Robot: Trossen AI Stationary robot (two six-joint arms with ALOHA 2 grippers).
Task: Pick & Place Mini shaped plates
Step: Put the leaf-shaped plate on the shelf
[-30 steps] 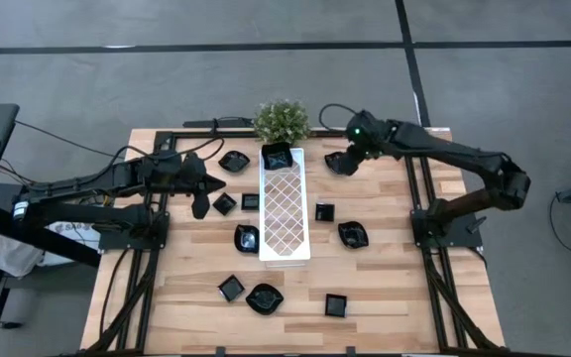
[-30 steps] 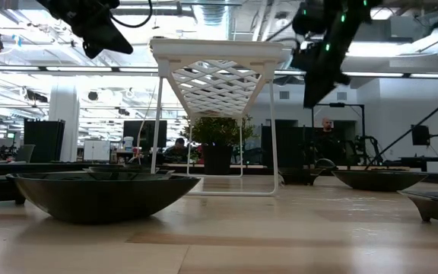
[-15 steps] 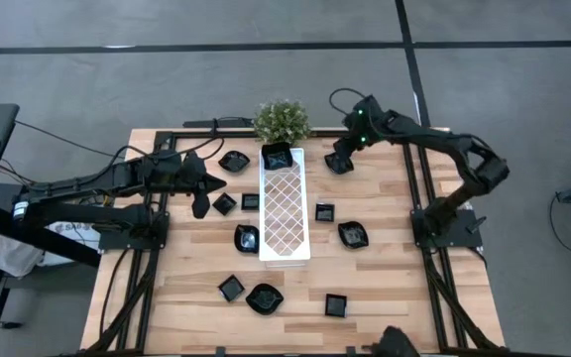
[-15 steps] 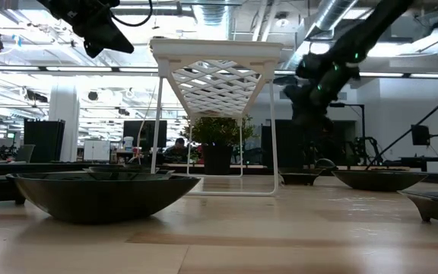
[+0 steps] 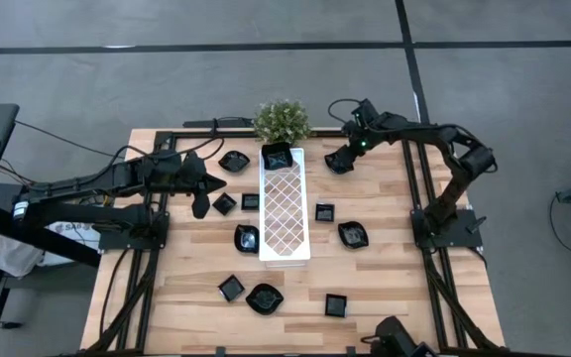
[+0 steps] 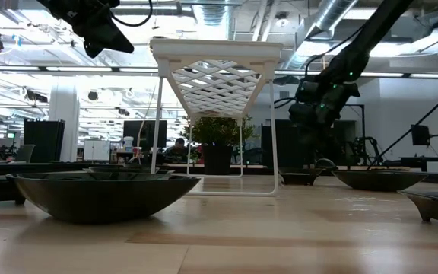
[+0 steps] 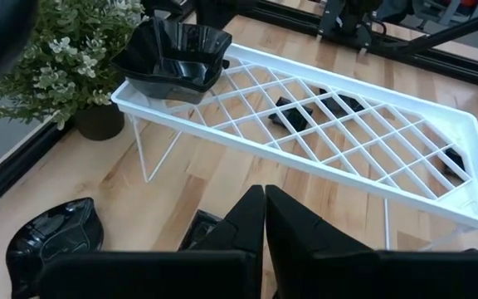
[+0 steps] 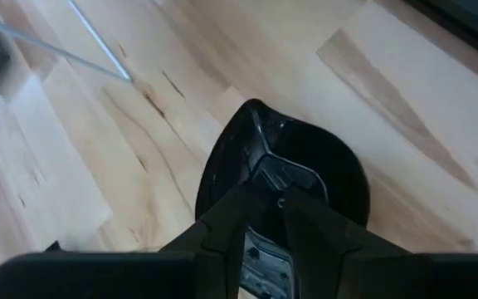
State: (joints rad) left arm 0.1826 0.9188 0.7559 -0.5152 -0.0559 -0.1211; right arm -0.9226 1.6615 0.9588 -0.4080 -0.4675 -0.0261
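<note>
Several small glossy black plates lie on the wooden table (image 5: 385, 288) around a long white lattice tray (image 5: 285, 213). One plate (image 5: 277, 155) sits on the tray's far end. My right gripper (image 5: 343, 157) hangs over a rounded plate (image 5: 335, 164) right of the tray's far end. In the right wrist view its open fingers (image 8: 265, 208) overlap the middle of this plate (image 8: 305, 166), with a narrow gap between them. My left gripper (image 5: 201, 201) is shut and hovers left of the tray, near a small square plate (image 5: 224, 204); its shut fingers (image 7: 264, 218) point toward the tray (image 7: 322, 124). My right gripper comes at the rounded plate from above, pointing down and slanting. The plate lies flat on the table. Whether the fingertips touch it I cannot tell.
A potted plant (image 5: 282, 121) stands at the far edge by the tray's end. Black frame rails (image 5: 434, 248) run along both table sides. A dark shape (image 5: 395, 342) shows at the near edge. Bare wood lies between the near plates (image 5: 265, 297).
My right gripper has moved down and slightly toward the table's left, over the rounded plate beside the tray's far end, while its arm folded closer over the table's right side. A dark shape has come into view at the near edge.
</note>
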